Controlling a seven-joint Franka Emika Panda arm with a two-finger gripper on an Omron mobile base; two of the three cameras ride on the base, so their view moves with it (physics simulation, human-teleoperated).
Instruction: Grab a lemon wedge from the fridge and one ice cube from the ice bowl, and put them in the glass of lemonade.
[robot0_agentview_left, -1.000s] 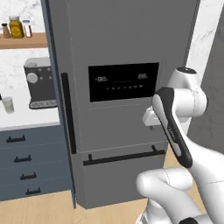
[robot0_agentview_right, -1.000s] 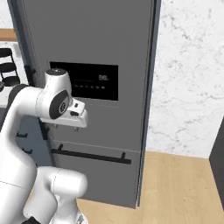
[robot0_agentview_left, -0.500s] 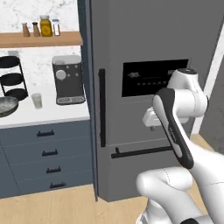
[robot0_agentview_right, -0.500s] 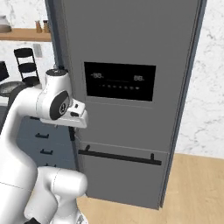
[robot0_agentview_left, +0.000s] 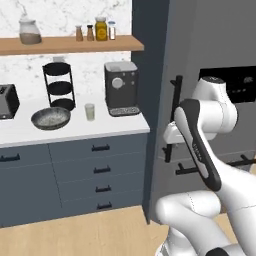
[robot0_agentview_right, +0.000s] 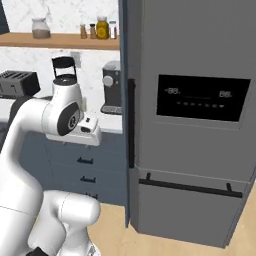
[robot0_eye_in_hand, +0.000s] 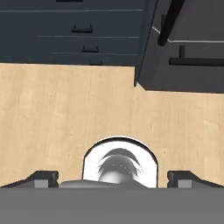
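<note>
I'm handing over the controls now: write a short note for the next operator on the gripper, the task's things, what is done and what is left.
Gripper: points down at the wood floor, tips wide apart, open and empty.
Fridge: doors shut, vertical bar handle untouched.
Ice bowl: on the white counter, left of the glass of lemonade, in front of the black tiered rack.
Done: nothing picked.
Left: open fridge, take lemon wedge, take one ice cube, put both in the glass.

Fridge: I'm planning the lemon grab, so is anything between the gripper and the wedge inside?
Yes. The fridge is shut, so its closed door with the black bar handle stands between. No wedge is visible. The gripper points down at the floor.
</note>
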